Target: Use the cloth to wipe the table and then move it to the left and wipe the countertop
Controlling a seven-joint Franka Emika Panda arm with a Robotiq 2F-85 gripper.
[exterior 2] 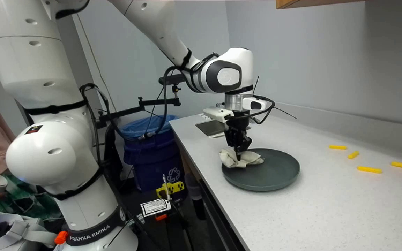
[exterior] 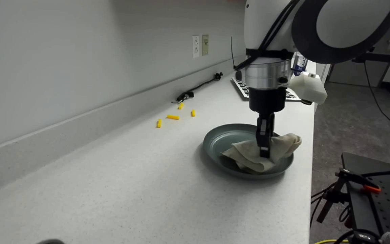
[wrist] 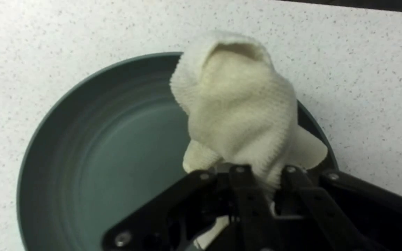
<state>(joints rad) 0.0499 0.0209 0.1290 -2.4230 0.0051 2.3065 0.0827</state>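
Pinches bunched cream cloth (wrist: 239,108) in gripper (wrist: 266,170), lower right of centre in wrist view. Has it crumpled across the right part of green plate (exterior: 227,135) in an exterior view, poking past the rim above white countertop (exterior: 130,189). To note just left of centre there: four yellow sticks (exterior: 173,117), well apart from plate.
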